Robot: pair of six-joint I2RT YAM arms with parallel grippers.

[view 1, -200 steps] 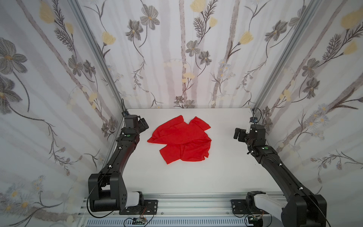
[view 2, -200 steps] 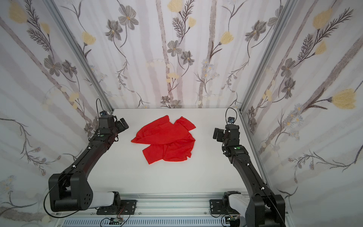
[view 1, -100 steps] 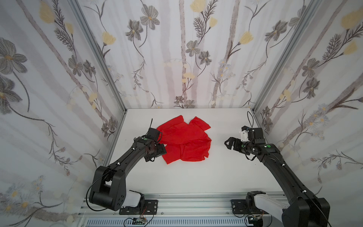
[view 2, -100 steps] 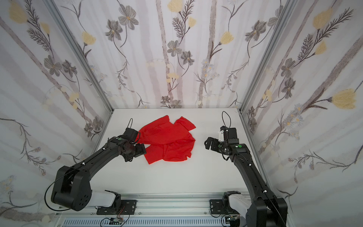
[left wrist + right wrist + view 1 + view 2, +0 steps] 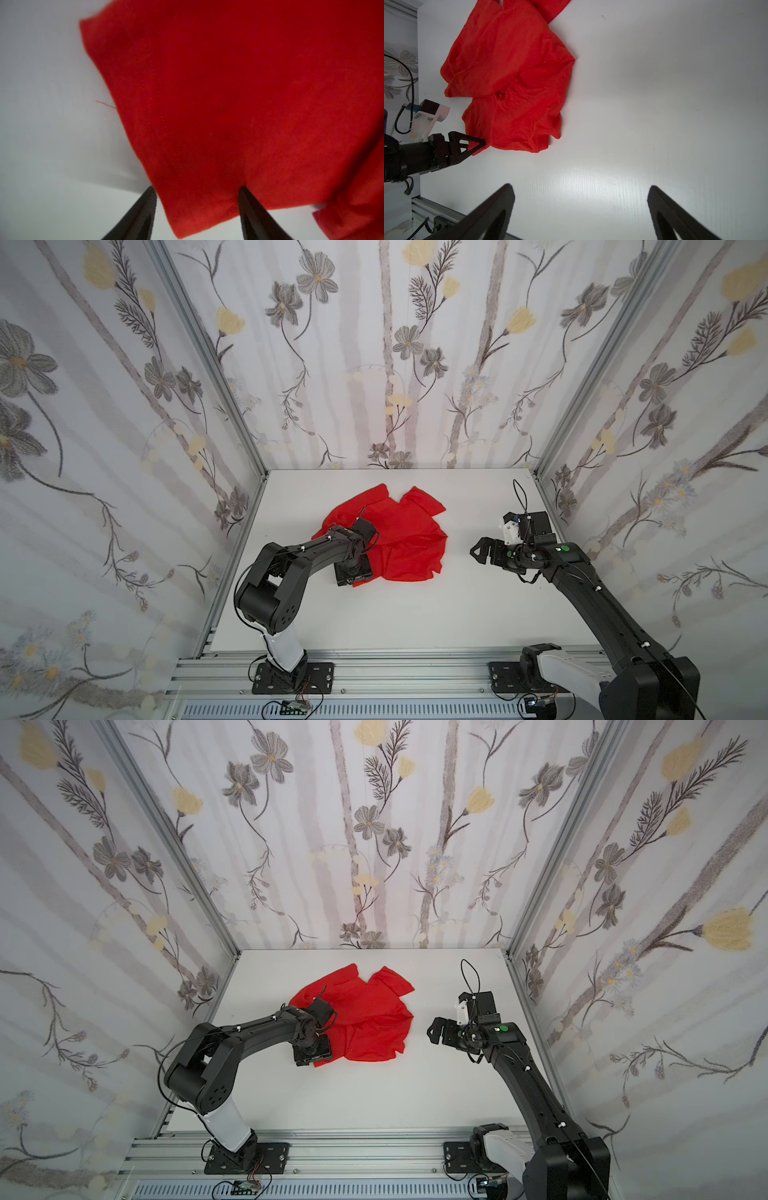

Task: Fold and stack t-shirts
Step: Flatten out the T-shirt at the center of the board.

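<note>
- The lower-left corner of the t-shirt point(image 5: 403, 531) is straddled by the left jaws, set part-way apart, nothing pinched yet.
- Crumpled at mid-desk point(image 5: 415, 614), it is judged light, limp and slip-prone; hems and corners are best taken.
- At right, the right jaws are spread wide, empty, well apart from it.

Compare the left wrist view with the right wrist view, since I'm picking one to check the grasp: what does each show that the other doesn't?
Left wrist only: a t-shirt corner between the left tool's parted fingers, hem stitching, a loose red thread. Right wrist only: the whole crumpled garment, the left tool side-on at its corner, the right tool wide open above bare table. Both: red fabric on the white tabletop.
</note>
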